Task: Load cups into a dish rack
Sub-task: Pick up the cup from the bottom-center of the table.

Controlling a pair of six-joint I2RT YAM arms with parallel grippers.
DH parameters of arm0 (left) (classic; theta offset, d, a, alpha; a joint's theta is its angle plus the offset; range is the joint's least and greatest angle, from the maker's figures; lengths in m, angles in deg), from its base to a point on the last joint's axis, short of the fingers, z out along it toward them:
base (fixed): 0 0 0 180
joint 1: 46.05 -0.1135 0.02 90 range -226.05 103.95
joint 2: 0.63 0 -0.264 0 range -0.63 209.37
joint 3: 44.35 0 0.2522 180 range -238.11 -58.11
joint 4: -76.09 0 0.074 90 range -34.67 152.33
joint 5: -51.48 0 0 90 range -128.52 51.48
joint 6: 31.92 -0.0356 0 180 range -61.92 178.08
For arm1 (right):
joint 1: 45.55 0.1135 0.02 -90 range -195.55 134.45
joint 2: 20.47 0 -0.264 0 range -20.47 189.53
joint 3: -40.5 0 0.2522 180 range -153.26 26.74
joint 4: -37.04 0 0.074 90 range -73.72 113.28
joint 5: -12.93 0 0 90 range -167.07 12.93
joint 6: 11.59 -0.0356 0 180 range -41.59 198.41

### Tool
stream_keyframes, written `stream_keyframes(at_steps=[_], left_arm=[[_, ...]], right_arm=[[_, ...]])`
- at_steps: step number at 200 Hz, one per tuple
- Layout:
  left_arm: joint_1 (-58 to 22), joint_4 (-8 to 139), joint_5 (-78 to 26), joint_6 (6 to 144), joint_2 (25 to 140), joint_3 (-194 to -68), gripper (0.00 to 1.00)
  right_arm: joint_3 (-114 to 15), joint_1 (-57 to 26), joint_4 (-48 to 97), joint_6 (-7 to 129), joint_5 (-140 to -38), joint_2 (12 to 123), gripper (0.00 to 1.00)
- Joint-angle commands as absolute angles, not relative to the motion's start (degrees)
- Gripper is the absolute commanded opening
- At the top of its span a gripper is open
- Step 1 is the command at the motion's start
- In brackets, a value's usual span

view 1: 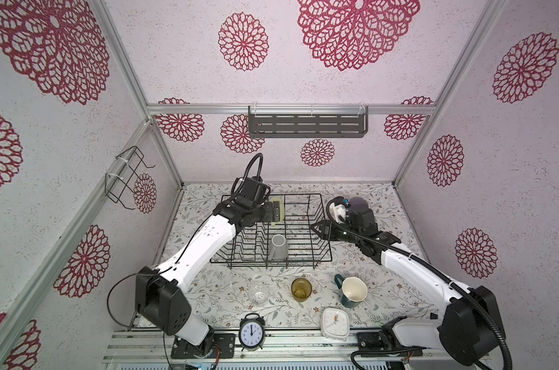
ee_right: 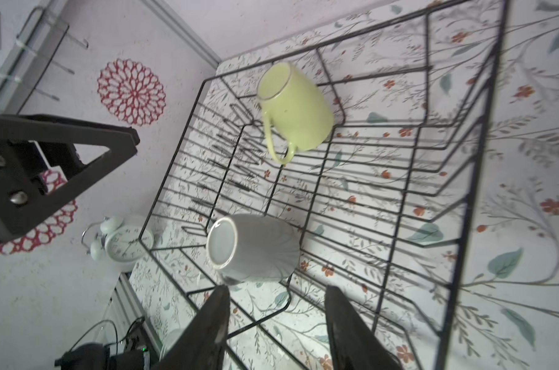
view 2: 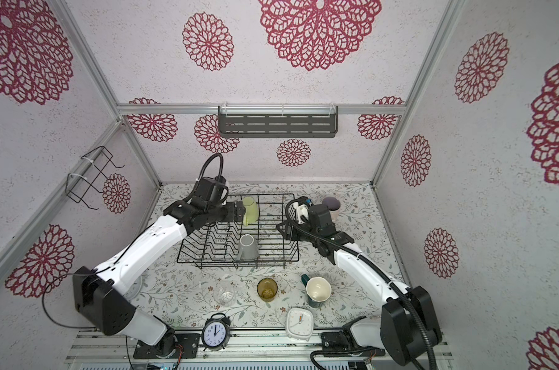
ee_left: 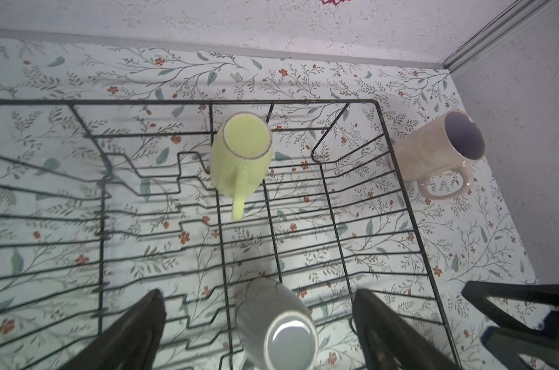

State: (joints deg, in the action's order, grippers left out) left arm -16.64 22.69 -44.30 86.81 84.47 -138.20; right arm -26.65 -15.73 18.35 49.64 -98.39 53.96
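the green mug [ee_left: 239,153] and grey mug [ee_right: 255,253] rest bottom-up in the rack [ee_left: 127,102], seemingly to drain, so the left pincer [ee_left: 259,307] hovers spread and empty above them, the right pincer [ee_right: 276,291] part-spread, empty, near the pink mug [ee_left: 432,153] on the desk [view 1: 207,288]

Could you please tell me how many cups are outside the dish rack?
4: the pink mug stands by the dish rack's far right corner; the clear glass, amber tumbler and dark teal mug sit in front of it. None seems hidden.
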Motion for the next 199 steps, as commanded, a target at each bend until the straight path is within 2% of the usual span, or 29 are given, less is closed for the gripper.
stream_keyframes(at_steps=[1,32,55,74,112,158,199], left_arm=[[-16.8,22.9,-44.9,89.1,78.1,-132.7,0.96],[-16.6,21.4,-41.4,93.1,66.8,-123.7,0.93],[-15.6,20.7,-36.3,97.4,59.7,-117.6,0.88],[-11.3,18.0,-34.6,100.6,57.1,-114.4,0.87],[-1.5,6.5,-41.6,106.6,57.9,-113.4,0.87],[2.2,2.6,-45.9,110.2,61.0,-111.3,0.84],[3.5,3.3,-44.7,110.0,68.3,-109.5,0.84]], right_arm=[[-28.4,-10.3,15.4,54.4,-95.0,51.5,0.51],[-27.4,-3.0,14.3,57.7,-90.6,50.6,0.51],[-25.3,-2.6,15.2,57.3,-85.6,48.5,0.51],[-23.3,-2.6,18.0,55.5,-77.9,45.0,0.51],[-18.6,-2.6,27.1,55.5,-71.0,38.3,0.52],[-17.9,-2.7,30.4,55.1,-69.8,38.0,0.53],[-16.8,-2.7,32.9,55.6,-70.1,37.2,0.53]])
